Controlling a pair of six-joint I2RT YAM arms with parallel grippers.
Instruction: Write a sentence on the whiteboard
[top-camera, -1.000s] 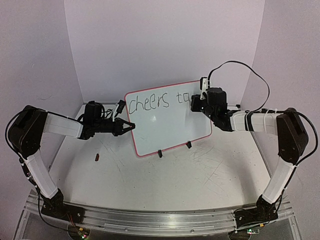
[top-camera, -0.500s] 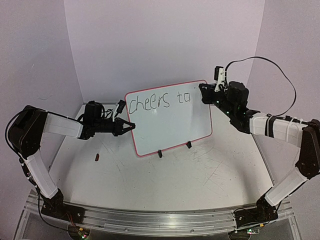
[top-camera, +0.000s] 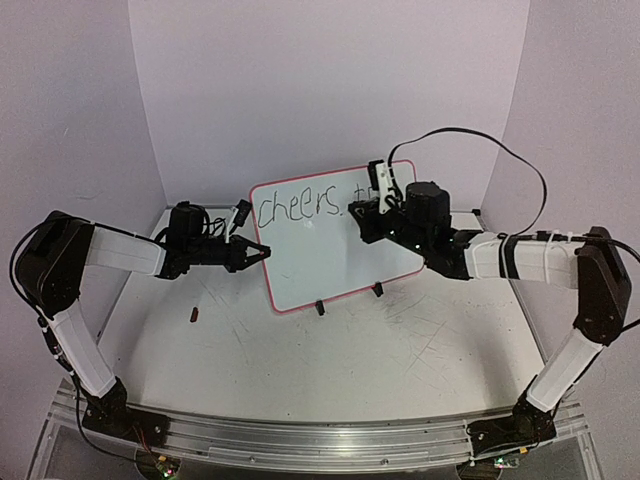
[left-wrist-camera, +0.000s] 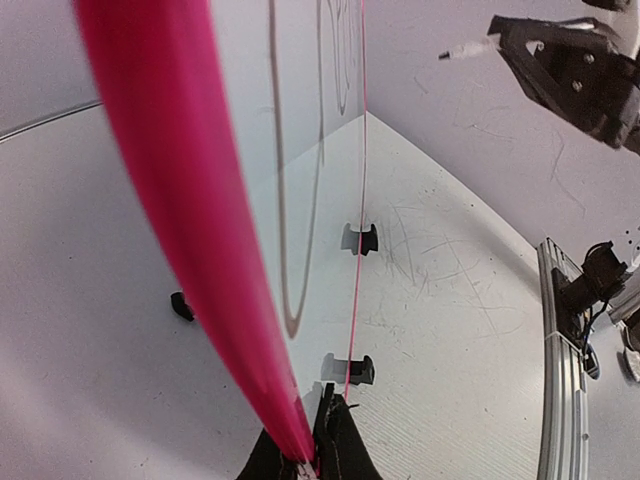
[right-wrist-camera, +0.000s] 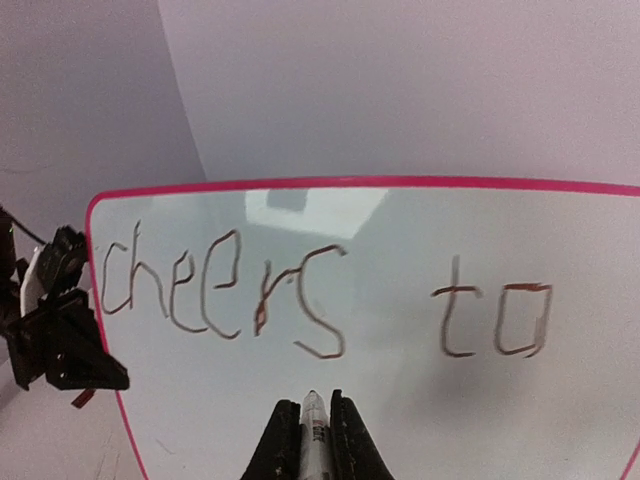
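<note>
The whiteboard (top-camera: 330, 262) stands tilted on the table, its rim pink. The sentence (right-wrist-camera: 230, 290) reads "cheers to" in one line. From above the "o" shows only in part, because the right arm covers the rest. My left gripper (top-camera: 258, 252) is shut on the board's left edge, pinching the pink rim (left-wrist-camera: 240, 300) between its jaws. My right gripper (top-camera: 362, 215) is shut on a white marker (right-wrist-camera: 314, 435) in front of the board's upper middle. The marker tip points at bare board just below the "s". I cannot tell if it touches.
Two black clip feet (top-camera: 319, 308) (top-camera: 377, 290) hold the board's lower edge. A small dark red piece (top-camera: 194, 314) lies on the table left of the board. White walls close the back and sides. An aluminium rail (top-camera: 320, 440) runs along the near edge.
My right arm swung out past the board's right edge, then came back left. It now sits over the board's upper middle and covers part of the "o". The left arm and board have not moved.
</note>
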